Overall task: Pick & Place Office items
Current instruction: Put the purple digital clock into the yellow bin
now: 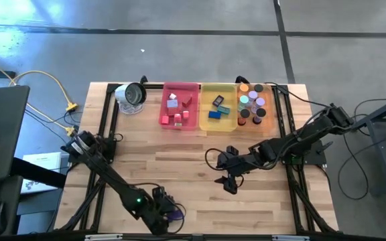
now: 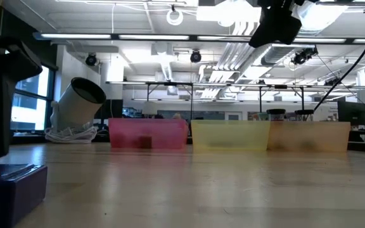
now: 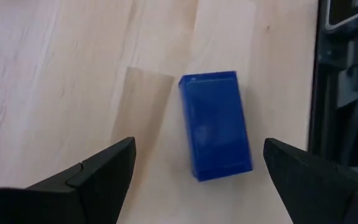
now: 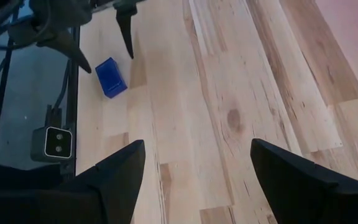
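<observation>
Light wooden table: small dark-blue rectangular plastic block lies flat at lower left of the high view. Left gripper hangs above, fingers spread, straddling it. Right gripper waits mid-table, fingers spread, empty. Step: pre-grasp. Next: descend, close.

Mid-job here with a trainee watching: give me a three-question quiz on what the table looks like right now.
1. True or false: the left gripper is shut on the blue block.
2. Which tray holds the round jars? A) pink tray B) yellow tray C) orange tray
3. Fill in: the right gripper hovers over bare ____, with nothing between its fingers.

Key:
1. False. Its fingers stand open on either side of the block, which lies on the table.
2. C. The jars are in the orange tray; the pink tray and yellow tray hold blocks.
3. Table.
</observation>
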Controlling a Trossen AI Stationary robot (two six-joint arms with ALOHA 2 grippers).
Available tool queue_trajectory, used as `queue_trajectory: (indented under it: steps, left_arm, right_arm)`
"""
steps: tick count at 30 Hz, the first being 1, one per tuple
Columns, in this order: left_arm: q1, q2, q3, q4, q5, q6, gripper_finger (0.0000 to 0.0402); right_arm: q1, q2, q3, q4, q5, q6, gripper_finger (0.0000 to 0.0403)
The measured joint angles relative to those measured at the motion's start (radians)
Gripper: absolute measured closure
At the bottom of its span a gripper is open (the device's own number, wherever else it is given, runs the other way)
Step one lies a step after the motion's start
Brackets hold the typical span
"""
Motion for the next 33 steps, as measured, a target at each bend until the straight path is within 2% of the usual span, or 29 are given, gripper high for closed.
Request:
queue_trajectory:
  steps: [7, 26, 29, 33]
  left_arm:
    - [-0.002, 0.051, 0.000, 0.103, -0.009, 0.044, 0.0057]
    - [0.000, 0.104, 0.003, 0.078, -0.024, 0.031, 0.0058]
    - [0.005, 0.105, 0.003, 0.076, -0.021, 0.031, 0.0072]
    - [0.006, 0.106, 0.002, 0.058, -0.024, 0.031, 0.0126]
  right_arm:
    - [0.000, 0.000, 0.001, 0.000, 0.002, 0.019, 0.0121]
    - [0.000, 0.000, 0.001, 0.000, -0.004, 0.049, 0.0121]
    - [0.000, 0.000, 0.001, -0.001, -0.004, 0.049, 0.0121]
    - [0.000, 0.000, 0.001, -0.001, -0.004, 0.048, 0.0121]
